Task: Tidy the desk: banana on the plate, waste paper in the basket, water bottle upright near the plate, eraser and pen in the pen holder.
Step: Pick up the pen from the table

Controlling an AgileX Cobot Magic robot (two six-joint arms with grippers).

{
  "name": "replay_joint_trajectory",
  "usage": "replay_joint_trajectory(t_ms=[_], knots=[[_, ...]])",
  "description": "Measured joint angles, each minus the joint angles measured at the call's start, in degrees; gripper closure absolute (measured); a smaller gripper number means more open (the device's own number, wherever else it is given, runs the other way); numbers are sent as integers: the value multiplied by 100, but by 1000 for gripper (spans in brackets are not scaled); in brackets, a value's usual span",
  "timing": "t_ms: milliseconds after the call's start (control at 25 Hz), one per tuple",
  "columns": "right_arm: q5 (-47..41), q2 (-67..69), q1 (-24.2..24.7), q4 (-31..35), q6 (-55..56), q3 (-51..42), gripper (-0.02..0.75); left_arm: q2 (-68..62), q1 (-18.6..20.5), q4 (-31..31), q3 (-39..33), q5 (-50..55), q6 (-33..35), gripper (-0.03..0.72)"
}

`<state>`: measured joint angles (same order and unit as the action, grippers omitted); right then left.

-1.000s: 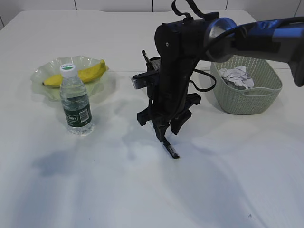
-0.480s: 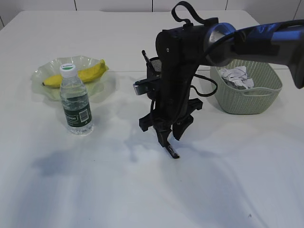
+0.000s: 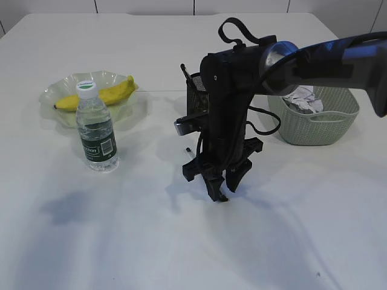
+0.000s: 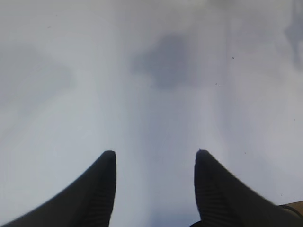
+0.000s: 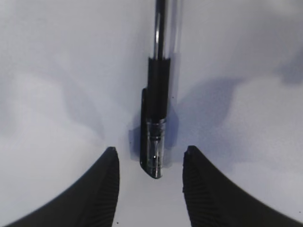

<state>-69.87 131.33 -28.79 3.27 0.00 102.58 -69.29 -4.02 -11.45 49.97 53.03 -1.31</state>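
Observation:
A black and clear pen (image 5: 158, 90) lies on the white table. Its rear end lies just ahead of the tips of my open right gripper (image 5: 150, 152), which points down over it (image 3: 217, 188); the fingers do not touch it. In the exterior view only the pen's two ends show. The banana (image 3: 115, 93) lies on the glass plate (image 3: 57, 92). The water bottle (image 3: 97, 130) stands upright in front of the plate. The waste paper (image 3: 302, 96) is in the green basket (image 3: 314, 124). The black mesh pen holder (image 3: 196, 90) stands behind my arm. The eraser is not visible. My left gripper (image 4: 154, 153) is open over bare table.
A thin dark stick (image 3: 184, 71) pokes out of the pen holder. The right arm crosses from the right edge above the basket and hides part of it. The left arm does not show in the exterior view.
My right gripper has come down towards the table and now straddles the pen's end, hiding most of the pen in the exterior view. Nothing else moved.

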Motion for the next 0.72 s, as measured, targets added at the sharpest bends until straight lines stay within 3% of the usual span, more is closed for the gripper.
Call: replay_joint_trajectory(t_ms=[520, 720], knots=[[3, 64, 0, 54, 0, -14, 403, 0, 0, 0, 0, -3, 0, 318], [3, 64, 0, 54, 0, -14, 449, 0, 0, 0, 0, -12, 0, 318]])
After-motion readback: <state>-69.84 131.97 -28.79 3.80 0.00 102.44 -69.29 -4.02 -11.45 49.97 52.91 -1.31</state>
